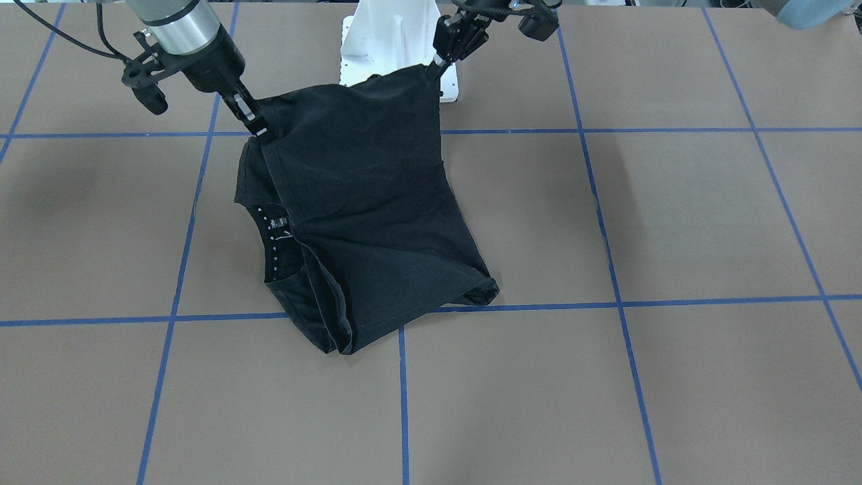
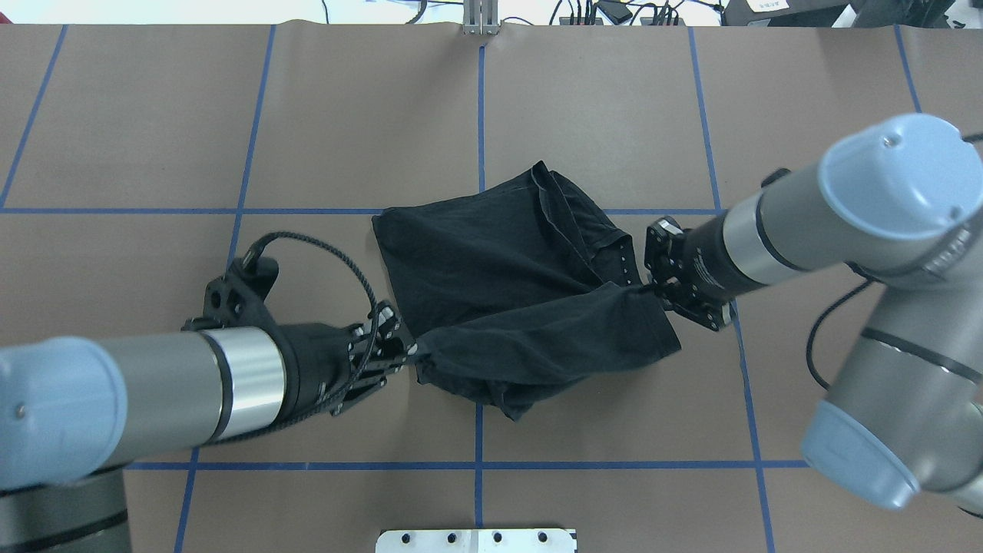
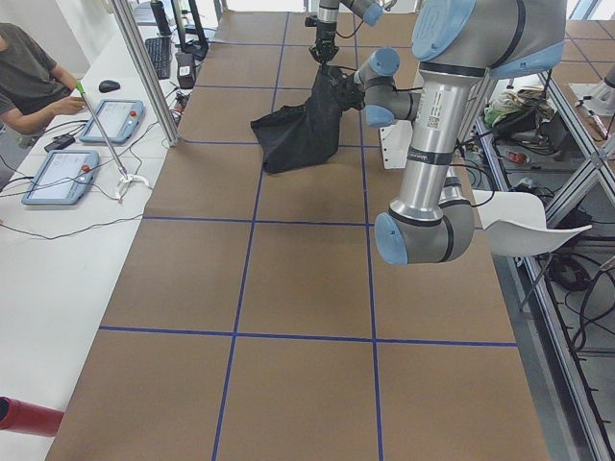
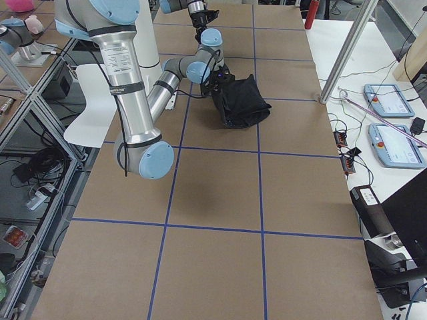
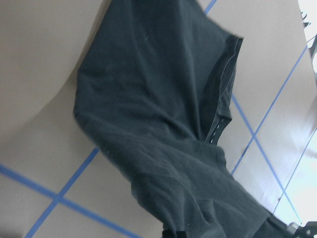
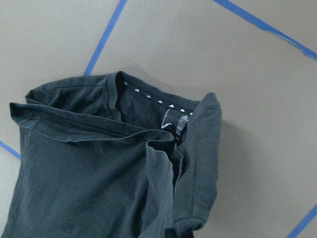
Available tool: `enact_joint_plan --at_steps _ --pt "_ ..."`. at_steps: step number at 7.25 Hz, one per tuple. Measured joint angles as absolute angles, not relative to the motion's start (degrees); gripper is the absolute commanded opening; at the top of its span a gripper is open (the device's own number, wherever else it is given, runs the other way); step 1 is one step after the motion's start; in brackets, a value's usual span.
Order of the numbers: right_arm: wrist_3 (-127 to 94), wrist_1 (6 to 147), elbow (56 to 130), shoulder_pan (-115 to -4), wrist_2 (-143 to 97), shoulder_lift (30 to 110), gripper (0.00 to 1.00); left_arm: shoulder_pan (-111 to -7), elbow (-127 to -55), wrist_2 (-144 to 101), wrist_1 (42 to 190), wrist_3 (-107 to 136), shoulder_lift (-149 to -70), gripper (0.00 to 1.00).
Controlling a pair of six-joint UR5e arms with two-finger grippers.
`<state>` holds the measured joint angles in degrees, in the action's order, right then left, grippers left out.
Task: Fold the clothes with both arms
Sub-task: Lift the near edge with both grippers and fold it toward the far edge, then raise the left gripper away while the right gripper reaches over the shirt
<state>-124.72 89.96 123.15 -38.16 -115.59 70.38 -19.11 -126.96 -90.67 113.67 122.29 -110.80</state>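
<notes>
Black T-shirt (image 1: pixel 363 202) half lifted out in front of the white pedestal (image 1: pixel 397 40), crumpled rather than flat; upper edge strung between both claws, clear of the surface; lower bulk heaped on the brown table (image 1: pixel 673 222), farther out from the pedestal; white-dotted neckband (image 1: pixel 275 249) exposed on the robot's right side of the heap, folded layers of hem below it. Left gripper (image 1: pixel 434 65) forward of the pedestal and toward its left, fingers pressed together on one corner of the raised edge; right gripper (image 1: pixel 259 128) forward of the pedestal and toward its right, likewise pinching the opposite corner. Blue tape lines (image 1: pixel 404 377) crossing the table under and around the cloth, beyond the pedestal.
</notes>
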Motion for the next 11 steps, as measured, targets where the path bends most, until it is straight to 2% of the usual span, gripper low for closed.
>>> enact_joint_plan --at_steps 4,5,6,8,9,11 --pt "-116.3 91.3 106.5 -42.7 -116.7 58.3 0.0 -26.4 -119.5 -93.1 112.8 116.2 -112.6 0.0" --pt "-113.6 91.1 100.5 -44.1 -116.8 54.4 0.52 -28.4 -116.5 -93.1 113.2 114.1 -113.1 0.51" --pt "-110.6 90.7 92.9 -45.7 -116.9 49.8 1.0 -31.0 -111.6 -93.1 113.9 111.3 -114.8 0.99" --pt "-105.5 81.3 69.3 -48.3 -117.0 37.4 1.0 -36.4 -95.8 -93.1 122.3 103.8 -119.9 1.0" --pt "-103.7 75.7 60.2 -49.2 -117.5 32.8 1.0 -38.5 -89.6 -93.2 127.7 101.3 -121.3 0.99" --pt "-102.6 72.1 54.8 -50.3 -118.7 29.3 1.0 -39.8 -86.0 -94.3 131.8 99.7 -122.2 1.0"
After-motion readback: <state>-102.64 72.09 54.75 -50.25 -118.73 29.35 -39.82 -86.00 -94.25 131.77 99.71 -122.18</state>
